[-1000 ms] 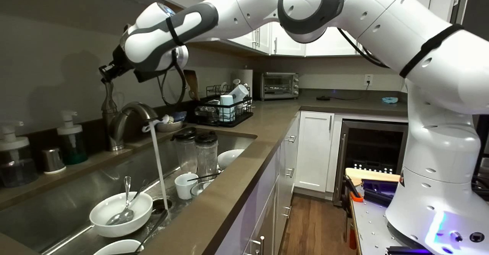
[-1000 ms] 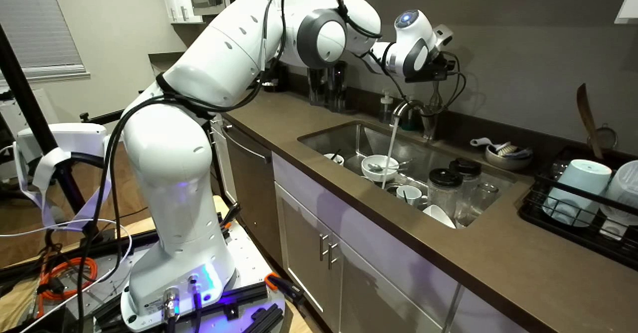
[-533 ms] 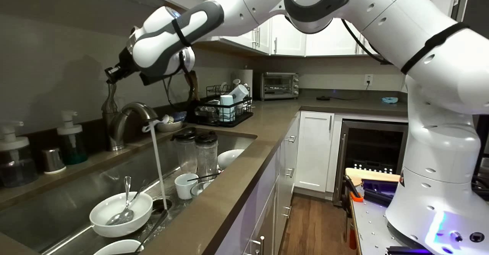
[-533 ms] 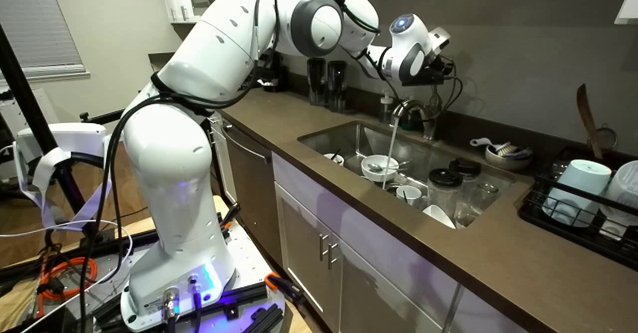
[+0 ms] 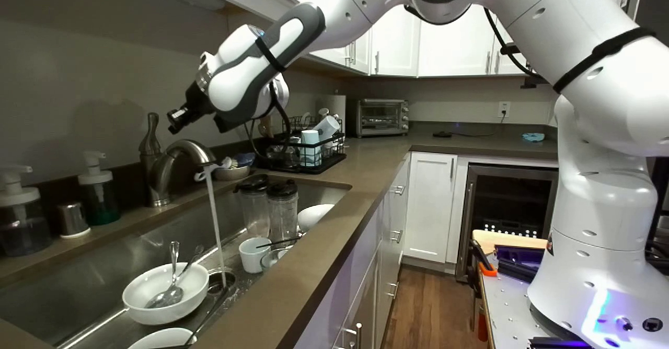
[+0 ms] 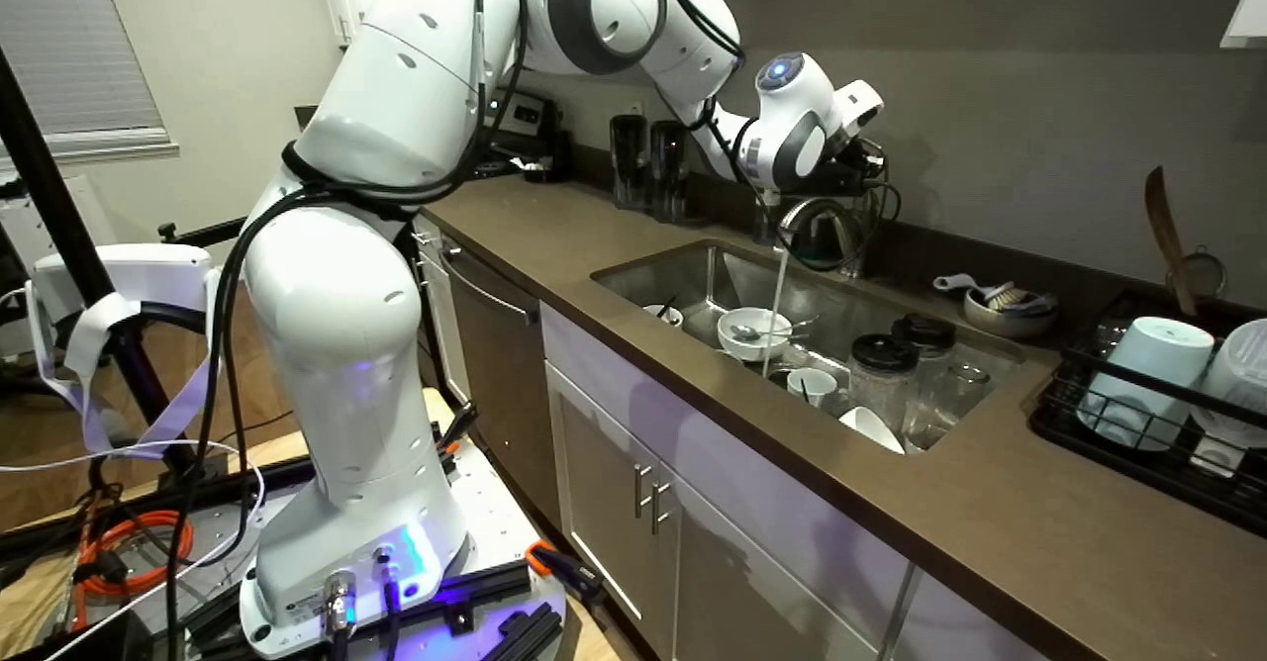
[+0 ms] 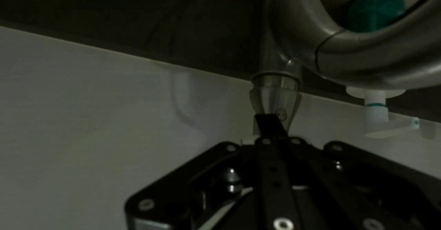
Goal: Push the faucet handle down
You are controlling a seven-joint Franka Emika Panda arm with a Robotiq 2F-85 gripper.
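Observation:
The faucet handle [image 5: 151, 136], a slim silver-grey metal lever, stands upright on the body of the gooseneck faucet [image 5: 180, 150]. Water runs from the spout into the sink. My gripper [image 5: 176, 121] is shut and empty, just in front of the handle and above the spout, with a gap between them in that exterior view. In the wrist view, which stands upside down, the shut fingertips [image 7: 271, 125] cover part of the handle [image 7: 277, 97]. The curved spout [image 7: 365, 59] fills the right there. In an exterior view the faucet's spout [image 6: 807, 208] shows, but the gripper and cables mostly hide the handle.
The sink [image 6: 673, 265] holds bowls, a mug and two clear jars with black lids [image 5: 282, 210]. Soap dispensers [image 5: 96, 192] stand beside the faucet. A bowl with brushes [image 6: 1010, 315] and a black dish rack [image 5: 313, 163] are on the counter. The wall is behind the faucet.
My gripper has come off the top of the handle and moved down and back toward the robot's base. The handle's top now shows. The handle stays upright and water keeps running.

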